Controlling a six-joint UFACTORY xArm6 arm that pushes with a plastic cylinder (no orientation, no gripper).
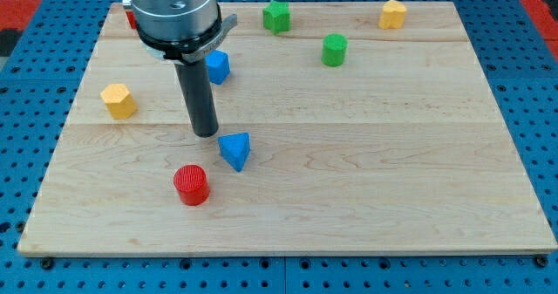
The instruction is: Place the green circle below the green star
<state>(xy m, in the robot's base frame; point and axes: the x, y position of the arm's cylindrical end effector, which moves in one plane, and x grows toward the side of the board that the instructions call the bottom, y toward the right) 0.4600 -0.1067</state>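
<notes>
The green circle [334,50] stands on the wooden board [366,154] at the upper middle-right. The green star [276,17] stands near the top edge, up and to the left of the circle. My tip [206,133] rests on the board at centre-left, far to the lower left of both green blocks. It is just left of and slightly above a blue triangle [235,150].
A blue block [217,66] sits beside the rod near the view's top. A red cylinder [191,185] lies below my tip. A yellow hexagon [119,100] is at the left, a yellow block [393,14] at the top right. A red block [131,18] peeks from behind the arm.
</notes>
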